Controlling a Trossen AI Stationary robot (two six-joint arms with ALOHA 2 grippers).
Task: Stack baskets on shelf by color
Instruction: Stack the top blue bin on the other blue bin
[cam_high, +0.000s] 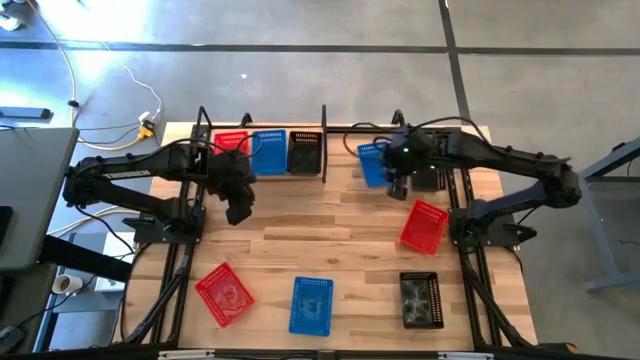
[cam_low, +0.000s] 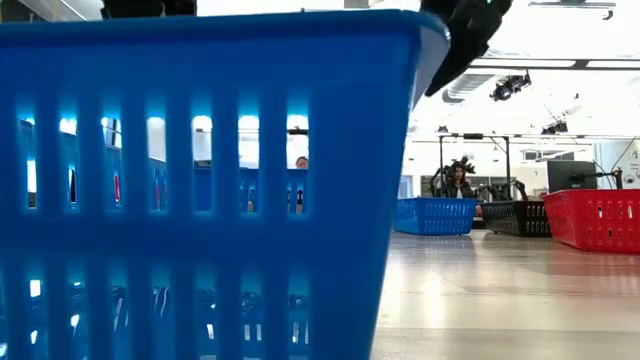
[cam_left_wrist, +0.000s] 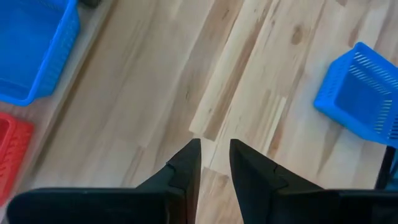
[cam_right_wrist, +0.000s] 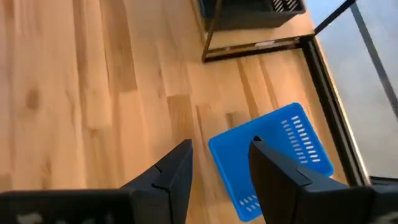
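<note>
The shelf (cam_high: 323, 140) stands along the table's far edge. Left of its upright divider sit a red basket (cam_high: 231, 142), a blue basket (cam_high: 268, 150) and a black basket (cam_high: 304, 152) side by side. Right of the divider another blue basket (cam_high: 373, 163) lies askew. My right gripper (cam_high: 397, 188) hovers open above this basket (cam_right_wrist: 273, 155), clear of it. My left gripper (cam_high: 238, 214) hangs in front of the shelf's left part, pointing down at bare wood. Its fingers (cam_left_wrist: 214, 155) stand slightly apart with nothing between them.
A black basket (cam_high: 430, 178) lies under the right arm and a red one (cam_high: 424, 225) lies on the table's right side. Along the near edge lie a red basket (cam_high: 224, 293), a blue one (cam_high: 311, 304) that fills the low view (cam_low: 200, 180), and a black one (cam_high: 420, 298).
</note>
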